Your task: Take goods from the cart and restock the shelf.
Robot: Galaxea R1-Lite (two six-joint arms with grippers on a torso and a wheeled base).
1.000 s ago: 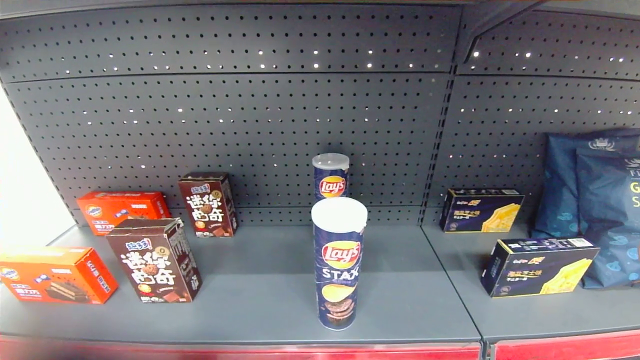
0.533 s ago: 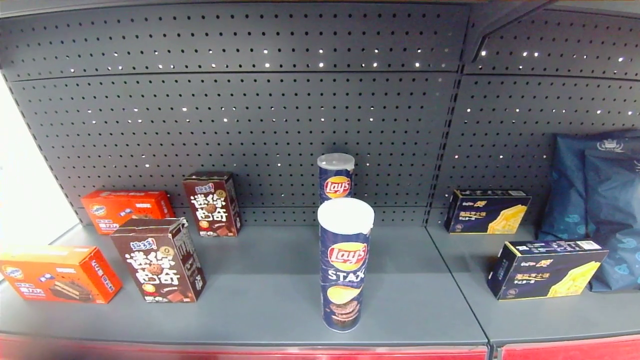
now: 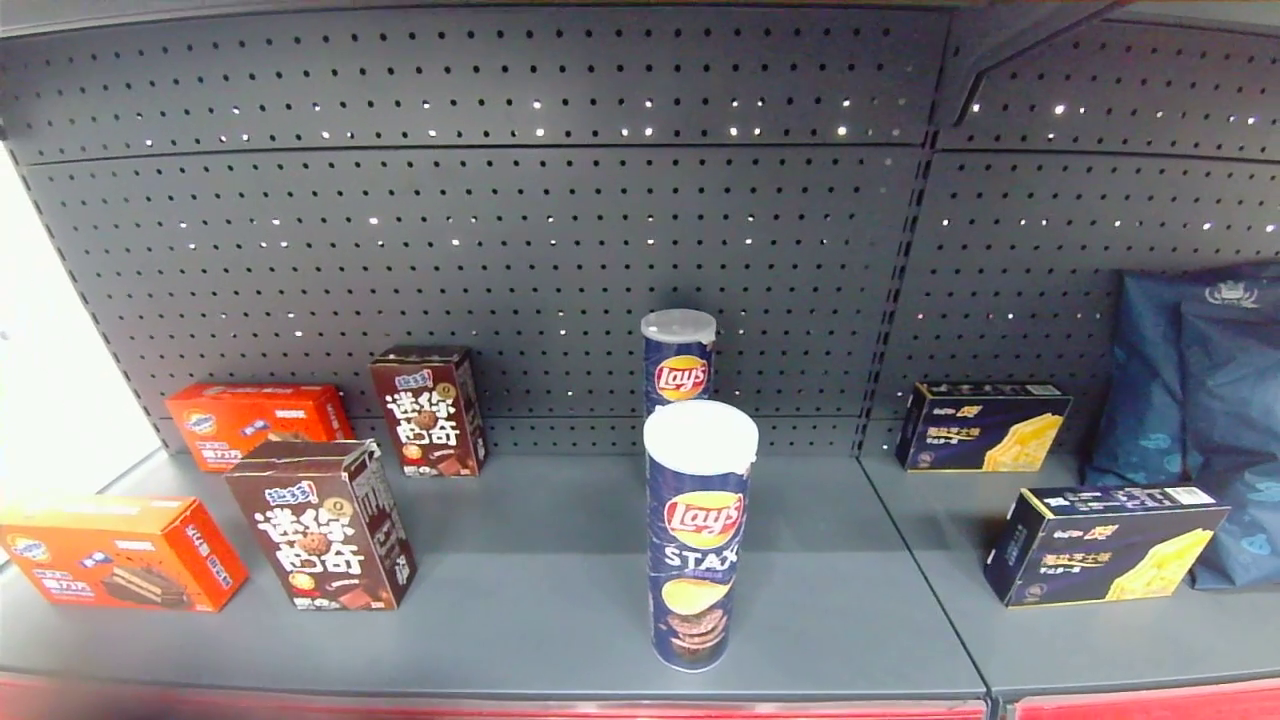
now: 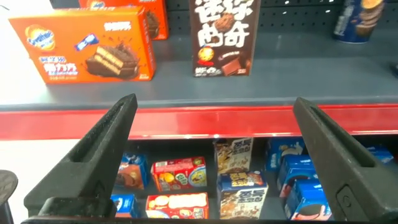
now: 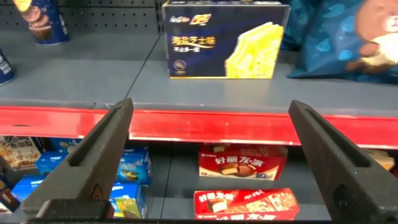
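Navy, white-lidded chip can (image 3: 697,540) stands upright on grey shelf (image 3: 540,600).

The chip can (image 3: 697,560) is navy, the cake box (image 3: 120,555) orange, the shelf (image 3: 540,600) grey.

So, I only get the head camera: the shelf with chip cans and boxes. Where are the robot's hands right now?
Observer: Both are low, in front of the shelf's red front edge. The left gripper is open and empty, facing the front orange box and the front brown box.
Visitor: And the other one?
Observer: The right gripper is open and empty too, facing the front navy and yellow box.
Visitor: Is there anything under that shelf?
Observer: Yes, a lower shelf stocked with small boxes, with red boxes below the right gripper.
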